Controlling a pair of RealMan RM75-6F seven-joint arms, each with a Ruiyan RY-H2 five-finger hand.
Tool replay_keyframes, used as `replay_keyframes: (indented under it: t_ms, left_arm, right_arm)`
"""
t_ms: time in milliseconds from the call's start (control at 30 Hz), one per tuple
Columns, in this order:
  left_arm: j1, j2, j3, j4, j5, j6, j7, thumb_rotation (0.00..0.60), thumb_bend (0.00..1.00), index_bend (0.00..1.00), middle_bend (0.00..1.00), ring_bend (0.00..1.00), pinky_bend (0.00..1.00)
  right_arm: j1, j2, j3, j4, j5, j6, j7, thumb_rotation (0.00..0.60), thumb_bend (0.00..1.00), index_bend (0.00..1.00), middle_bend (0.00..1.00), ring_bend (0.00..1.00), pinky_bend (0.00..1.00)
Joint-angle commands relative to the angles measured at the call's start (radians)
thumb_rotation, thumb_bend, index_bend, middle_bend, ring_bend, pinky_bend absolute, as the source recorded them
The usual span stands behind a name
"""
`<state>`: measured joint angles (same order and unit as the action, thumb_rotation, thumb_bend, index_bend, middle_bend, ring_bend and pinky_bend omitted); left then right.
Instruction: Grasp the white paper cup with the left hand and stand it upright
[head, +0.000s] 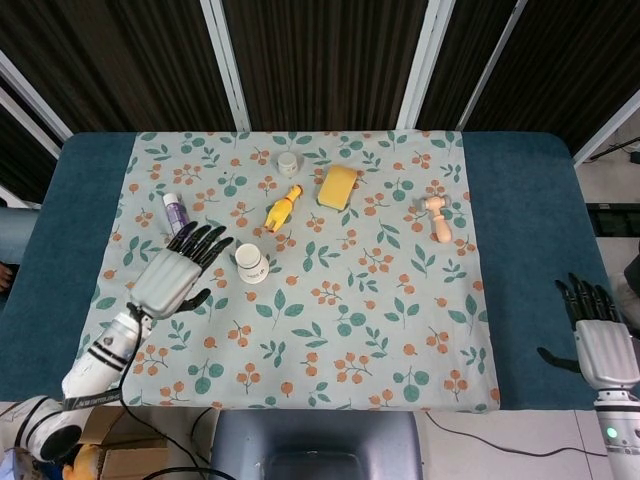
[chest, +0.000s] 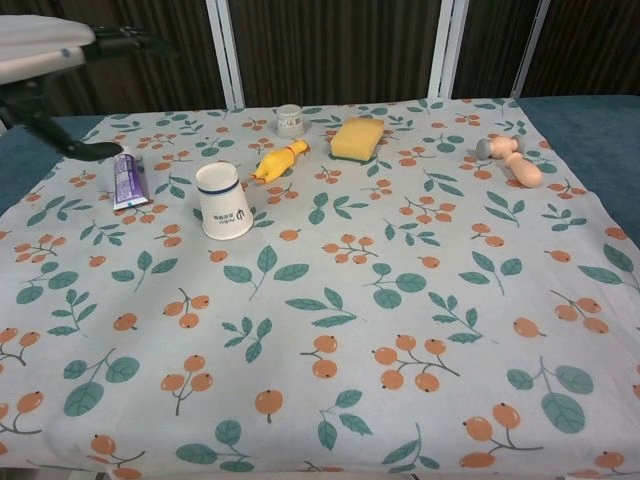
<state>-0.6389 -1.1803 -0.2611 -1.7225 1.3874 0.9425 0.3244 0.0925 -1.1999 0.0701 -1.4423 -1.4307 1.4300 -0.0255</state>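
The white paper cup (chest: 224, 200) bears a small dark blue logo and a line of print too small to read, with a dark band near its base. It stands upside down on the floral cloth (head: 330, 330) in the left half, about midway to the far edge, mouth facing down. The left hand (head: 180, 270) hovers just left of it, fingers spread, holding nothing, partly over a purple-labelled tube (chest: 128, 180). The right hand (head: 598, 335) sits at the desk's near right corner, fingers apart, empty
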Motion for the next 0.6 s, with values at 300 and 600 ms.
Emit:
replay_keyframes:
  t_ms: [300, 600]
  left_arm:
    - [-0.325, -0.225, 0.017, 0.268, -0.489, -0.228, 0.386, 0.600, 0.31, 0.00, 0.00, 0.00, 0.00]
    - [-0.431, -0.265, 0.117, 0.320, -0.700, -0.226, 0.528, 0.600, 0.31, 0.00, 0.00, 0.00, 0.00]
  right_arm:
    - [-0.009, 0.008, 0.003, -0.016, -0.003, 0.015, -0.006, 0.600, 0.01, 0.00, 0.00, 0.00, 0.00]
    - [-0.006, -0.004, 0.003, -0.003, 0.004, -0.001, -0.003, 0.600, 0.01, 0.00, 0.00, 0.00, 0.00]
